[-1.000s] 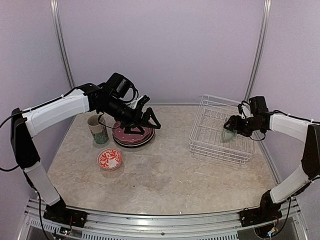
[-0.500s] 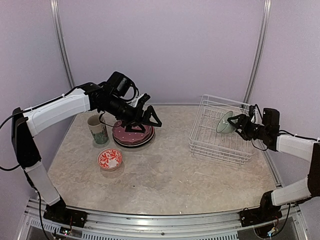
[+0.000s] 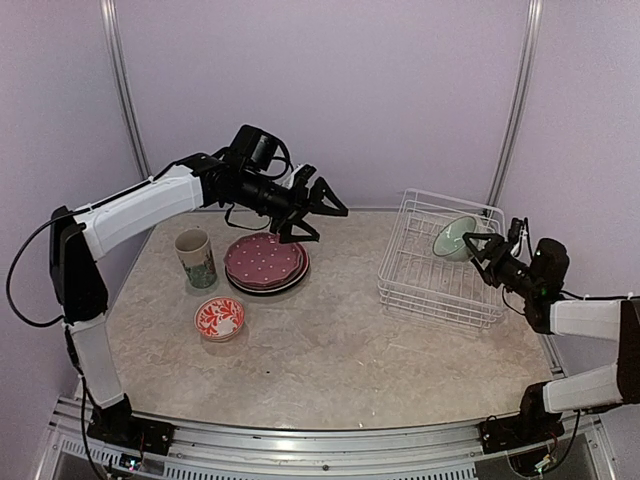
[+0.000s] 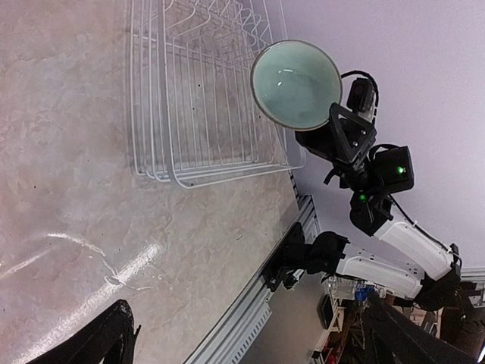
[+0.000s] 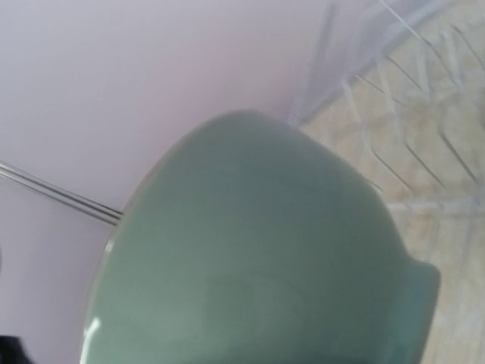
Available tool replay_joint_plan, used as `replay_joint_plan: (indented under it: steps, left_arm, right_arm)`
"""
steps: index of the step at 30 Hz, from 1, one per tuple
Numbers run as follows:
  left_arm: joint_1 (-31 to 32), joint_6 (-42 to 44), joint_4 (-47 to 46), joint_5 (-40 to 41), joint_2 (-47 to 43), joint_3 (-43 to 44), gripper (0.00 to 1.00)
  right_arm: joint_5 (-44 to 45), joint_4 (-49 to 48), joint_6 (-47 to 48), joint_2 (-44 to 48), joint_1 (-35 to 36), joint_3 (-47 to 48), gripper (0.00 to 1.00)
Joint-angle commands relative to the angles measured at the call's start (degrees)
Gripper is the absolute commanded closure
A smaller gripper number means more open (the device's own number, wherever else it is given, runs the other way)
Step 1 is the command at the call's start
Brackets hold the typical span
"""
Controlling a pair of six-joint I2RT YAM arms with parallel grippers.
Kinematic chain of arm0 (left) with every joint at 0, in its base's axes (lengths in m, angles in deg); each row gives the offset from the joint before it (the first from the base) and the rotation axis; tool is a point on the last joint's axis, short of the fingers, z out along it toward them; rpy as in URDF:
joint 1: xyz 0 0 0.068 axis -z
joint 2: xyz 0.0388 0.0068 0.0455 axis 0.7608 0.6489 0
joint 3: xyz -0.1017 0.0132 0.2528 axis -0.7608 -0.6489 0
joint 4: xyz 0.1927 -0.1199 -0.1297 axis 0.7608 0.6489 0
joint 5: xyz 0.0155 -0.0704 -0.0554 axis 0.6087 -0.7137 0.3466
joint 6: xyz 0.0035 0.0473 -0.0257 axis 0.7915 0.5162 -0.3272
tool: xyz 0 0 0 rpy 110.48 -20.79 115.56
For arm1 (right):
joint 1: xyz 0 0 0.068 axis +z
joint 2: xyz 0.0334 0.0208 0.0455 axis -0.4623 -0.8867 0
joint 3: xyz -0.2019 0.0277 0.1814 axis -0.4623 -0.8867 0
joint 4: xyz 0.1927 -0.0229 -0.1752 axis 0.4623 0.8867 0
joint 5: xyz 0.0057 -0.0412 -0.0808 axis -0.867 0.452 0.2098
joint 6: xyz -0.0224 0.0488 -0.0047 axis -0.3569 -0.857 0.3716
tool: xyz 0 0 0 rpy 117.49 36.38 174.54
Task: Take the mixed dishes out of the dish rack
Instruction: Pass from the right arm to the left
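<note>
At the left of the worktop [image 3: 330,345], tall cream mug [image 3: 197,258] upright, just beside the stack of plates [image 3: 265,263], pink dotted one on top. Red-and-white small bowl [image 3: 219,318] in front of both, apart from them. Above the stack's far edge, left tool [image 3: 318,218]: hangs spread wide, grips nothing, clear of the plates. Further right, dish rack [image 3: 440,262] flat on the worktop. Over its far right corner, right tool [image 3: 482,245]: clamps the mint bowl [image 3: 455,238] at the rim, holds it raised above the wires, mouth tilted leftward.
</note>
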Motion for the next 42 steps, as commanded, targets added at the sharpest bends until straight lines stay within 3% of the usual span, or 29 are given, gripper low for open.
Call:
replay_joint_plan:
  steps: [1, 7, 16, 23, 31, 37, 42]
  left_arm:
    - [-0.5, -4.5, -3.6, -2.1, 6.0, 5.7, 0.01]
    - [-0.4, -9.3, -8.0, -7.3, 15.6, 14.1, 0.03]
    - [1.4, -12.4, -10.4, -11.4, 23.1, 21.8, 0.05]
    - [2.3, -11.9, -11.1, -13.0, 24.0, 21.4, 0.05]
    - [3.0, -9.9, -11.3, -13.1, 20.3, 15.8, 0.08]
    - [3.0, -8.2, -10.1, -10.0, 16.6, 10.9, 0.18]
    - [3.0, -7.7, -9.9, -6.8, 12.9, 6.0, 0.40]
  right_arm:
    - [-2.7, -15.5, -4.7, -1.0, -0.7, -0.9, 0.48]
    - [-6.3, -25.0, -10.6, -4.7, -0.8, -0.9, 0.48]
    - [-11.6, -19.3, -8.5, -3.8, 0.3, 3.6, 0.48]
    - [-8.5, -9.3, -4.1, -1.0, 9.3, 9.3, 0.48]
    - [-5.7, -10.8, -4.6, -5.8, 19.4, 14.8, 0.48]
    - [-3.7, -11.3, -4.6, -8.8, 25.2, 18.0, 0.49]
    - [-1.8, -10.3, -3.8, -10.9, 28.7, 19.2, 0.50]
